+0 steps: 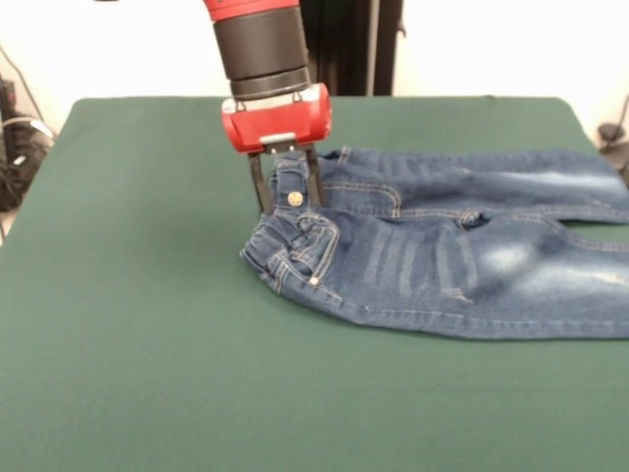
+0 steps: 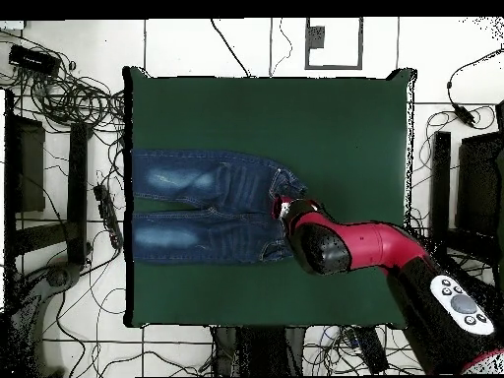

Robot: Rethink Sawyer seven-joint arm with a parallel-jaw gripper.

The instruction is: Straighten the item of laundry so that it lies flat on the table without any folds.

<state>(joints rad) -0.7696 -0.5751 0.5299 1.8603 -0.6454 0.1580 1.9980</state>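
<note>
Gripper [image 1: 287, 185] pinching jeans [image 1: 442, 251] waistband, arm vertical over the table [image 1: 138, 295].
Red-black arm drops from above, thin black fingers closed on bunched, lifted waistband by the metal button [image 1: 295, 199]. Faded blue denim, tan stitching; long axis sideways, waist left, legs off right on green felt.

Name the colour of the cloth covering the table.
Dark green, clearest in the front view.
</note>
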